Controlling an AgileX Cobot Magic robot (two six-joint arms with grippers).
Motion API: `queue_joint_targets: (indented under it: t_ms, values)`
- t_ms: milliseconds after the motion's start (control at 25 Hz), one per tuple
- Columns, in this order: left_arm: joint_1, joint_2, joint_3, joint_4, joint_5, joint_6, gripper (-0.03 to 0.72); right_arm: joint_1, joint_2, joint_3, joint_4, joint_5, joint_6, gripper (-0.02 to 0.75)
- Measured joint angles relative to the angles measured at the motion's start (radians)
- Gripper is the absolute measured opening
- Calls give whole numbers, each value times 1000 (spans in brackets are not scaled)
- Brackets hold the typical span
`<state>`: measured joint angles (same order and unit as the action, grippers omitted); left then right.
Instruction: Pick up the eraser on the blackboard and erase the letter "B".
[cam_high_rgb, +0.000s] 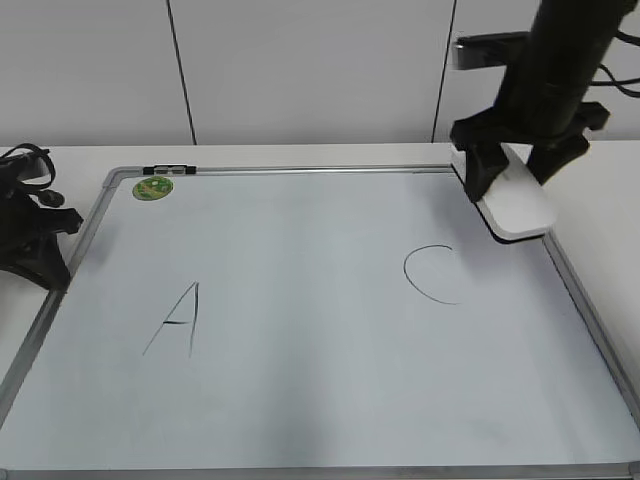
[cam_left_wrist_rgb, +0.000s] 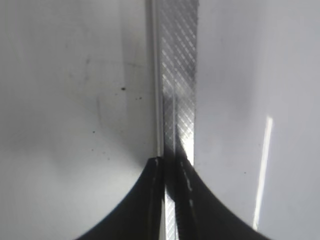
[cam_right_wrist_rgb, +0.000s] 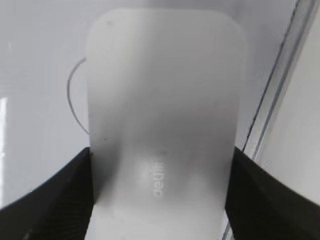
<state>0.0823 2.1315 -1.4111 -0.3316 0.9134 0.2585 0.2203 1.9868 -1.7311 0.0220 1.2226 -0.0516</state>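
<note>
The blackboard (cam_high_rgb: 300, 300) is a pale white board with a grey metal frame and fills the table. A slanted "A" (cam_high_rgb: 180, 320) and a curved "C" (cam_high_rgb: 432, 273) are drawn on it. No letter "B" shows between them; that area is bare. My right gripper (cam_high_rgb: 512, 185) is shut on the white eraser (cam_high_rgb: 518, 205), holding it at the board's far right edge. In the right wrist view the eraser (cam_right_wrist_rgb: 165, 115) fills the space between the fingers (cam_right_wrist_rgb: 160, 195), with part of the "C" (cam_right_wrist_rgb: 74, 95) to its left. My left gripper (cam_left_wrist_rgb: 170, 170) is shut over the board's left frame (cam_left_wrist_rgb: 177, 75).
A round green magnet (cam_high_rgb: 153, 187) sits at the board's far left corner beside a small black clip (cam_high_rgb: 170, 170). My black left gripper rests at the left edge. A white wall stands behind the table.
</note>
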Motion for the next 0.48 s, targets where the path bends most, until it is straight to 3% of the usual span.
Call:
queue_joint_targets:
  t_ms: [280, 480]
  values:
    - [0, 0, 0, 0, 0, 0, 28, -130, -68, 255, 59, -142, 0, 527]
    - [0, 0, 0, -1, 0, 0, 28, -189, -68, 337, 65, -239, -2, 527]
